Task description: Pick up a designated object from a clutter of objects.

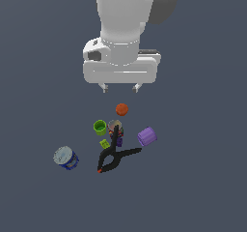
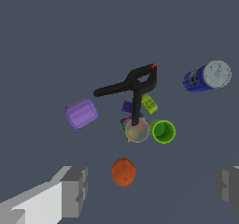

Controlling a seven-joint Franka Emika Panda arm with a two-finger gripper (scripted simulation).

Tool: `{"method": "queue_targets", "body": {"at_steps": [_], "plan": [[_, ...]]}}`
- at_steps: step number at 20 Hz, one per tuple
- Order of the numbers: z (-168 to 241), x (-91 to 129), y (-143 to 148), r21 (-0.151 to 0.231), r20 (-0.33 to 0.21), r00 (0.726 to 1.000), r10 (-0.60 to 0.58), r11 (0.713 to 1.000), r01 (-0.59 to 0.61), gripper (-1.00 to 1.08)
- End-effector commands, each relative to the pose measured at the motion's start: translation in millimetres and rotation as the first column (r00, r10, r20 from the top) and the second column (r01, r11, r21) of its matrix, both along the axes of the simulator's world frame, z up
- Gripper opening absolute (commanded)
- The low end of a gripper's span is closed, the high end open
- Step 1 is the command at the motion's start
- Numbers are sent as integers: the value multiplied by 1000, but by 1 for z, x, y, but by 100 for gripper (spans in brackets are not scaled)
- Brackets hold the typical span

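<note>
The light-purple cup (image 1: 147, 136) lies on its side at the exterior view's right of the clutter; it also shows in the wrist view (image 2: 80, 113). My gripper (image 1: 120, 87) hangs open and empty well above the floor, behind the orange ball (image 1: 122, 109). In the wrist view its two fingers (image 2: 74, 190) stand wide apart, with the ball (image 2: 123, 171) between them and lower down. The green cup (image 1: 100, 126), the dark can (image 1: 115, 131), the black spring clamp (image 1: 116, 156), the small green block (image 1: 104, 143) and the blue-white can (image 1: 66, 157) are among the rest.
The clamp's handle leans against the dark can (image 2: 136, 129) in the wrist view. The green cup (image 2: 163, 131) stands upright beside that can. The blue-white can (image 2: 207, 77) lies apart from the group. All rest on a flat grey floor (image 1: 202, 187).
</note>
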State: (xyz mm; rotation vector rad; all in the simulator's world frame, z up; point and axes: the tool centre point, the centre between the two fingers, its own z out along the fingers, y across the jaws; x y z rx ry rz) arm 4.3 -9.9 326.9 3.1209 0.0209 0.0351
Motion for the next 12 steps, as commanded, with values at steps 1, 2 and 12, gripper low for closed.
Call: {"method": "queue_targets", "body": {"at_steps": [1, 2, 12], "plan": [[0, 0, 0, -1, -1, 1000, -1, 1000, 1, 108], [-1, 1, 0, -2, -2, 1000, -3, 1000, 3, 108], [-14, 12, 11, -29, -49, 997, -54, 998, 53, 108]]}}
